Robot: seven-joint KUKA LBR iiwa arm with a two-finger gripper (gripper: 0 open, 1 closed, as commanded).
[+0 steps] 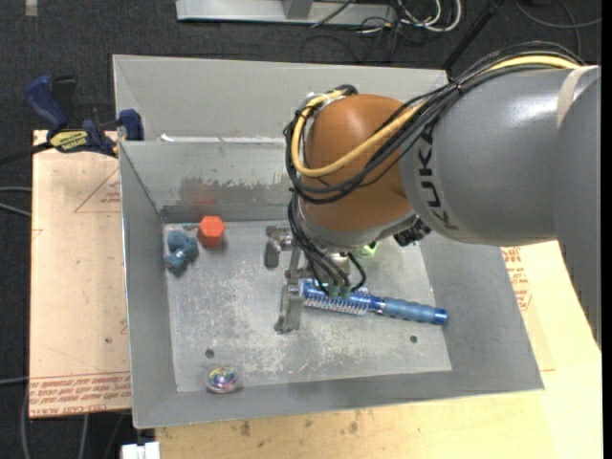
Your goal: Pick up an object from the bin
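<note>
My gripper point(284, 281) hangs under the arm's wrist over the middle of the bin floor. It is open, one finger toward the back and the other toward the front, with nothing between them. A blue stick-like tool point(375, 304) with a coiled or bristled left part lies on the floor just right of the gripper. Its left end sits close beside the front finger point(289, 312); whether they touch I cannot tell.
A small orange-red block point(211, 230) and a pale blue crumpled lump point(179, 249) lie at the back left corner. A small shiny round thing point(223, 381) rests at the front left wall. A bit of something green point(369, 249) peeks out under the wrist.
</note>
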